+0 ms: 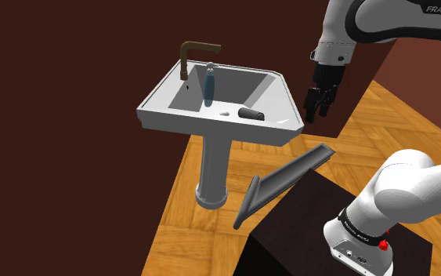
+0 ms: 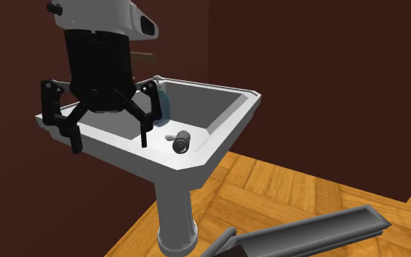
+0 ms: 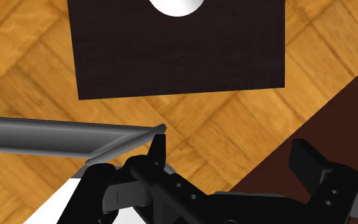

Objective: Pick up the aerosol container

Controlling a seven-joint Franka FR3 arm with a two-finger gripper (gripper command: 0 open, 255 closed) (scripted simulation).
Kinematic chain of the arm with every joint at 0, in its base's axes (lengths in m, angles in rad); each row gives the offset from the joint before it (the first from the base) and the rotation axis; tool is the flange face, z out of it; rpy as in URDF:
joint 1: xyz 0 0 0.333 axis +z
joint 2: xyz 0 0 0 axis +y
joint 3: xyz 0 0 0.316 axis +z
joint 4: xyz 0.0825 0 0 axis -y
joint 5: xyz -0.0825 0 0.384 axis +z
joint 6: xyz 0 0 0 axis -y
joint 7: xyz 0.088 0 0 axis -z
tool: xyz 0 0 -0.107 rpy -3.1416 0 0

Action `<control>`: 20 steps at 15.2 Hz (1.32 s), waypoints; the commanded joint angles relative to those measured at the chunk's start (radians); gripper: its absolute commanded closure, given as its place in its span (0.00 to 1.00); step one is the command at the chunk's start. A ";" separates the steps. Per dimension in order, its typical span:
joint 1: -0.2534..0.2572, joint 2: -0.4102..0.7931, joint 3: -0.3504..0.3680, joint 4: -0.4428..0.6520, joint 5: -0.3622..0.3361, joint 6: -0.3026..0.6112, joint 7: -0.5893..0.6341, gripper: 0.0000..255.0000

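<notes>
1 dark aerosol can lies flat, parallel to sink rim.

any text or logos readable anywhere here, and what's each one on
"FRANKA": in light capitals on a dark panel of the upper arm link at the shoulder view's top right.
A faint light marking on the black band round the white arm base, shoulder view's lower right: too small to read.
No lettering can be made out on the things in the white pedestal sink.
</notes>
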 commanded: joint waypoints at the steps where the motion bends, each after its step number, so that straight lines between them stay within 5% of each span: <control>1: 0.000 0.000 0.000 0.000 0.000 0.000 0.000 0.00; 11: -0.025 0.401 -0.078 0.174 -0.050 0.171 -0.098 0.00; 20: -0.050 0.774 -0.129 0.439 -0.045 0.229 -0.180 0.00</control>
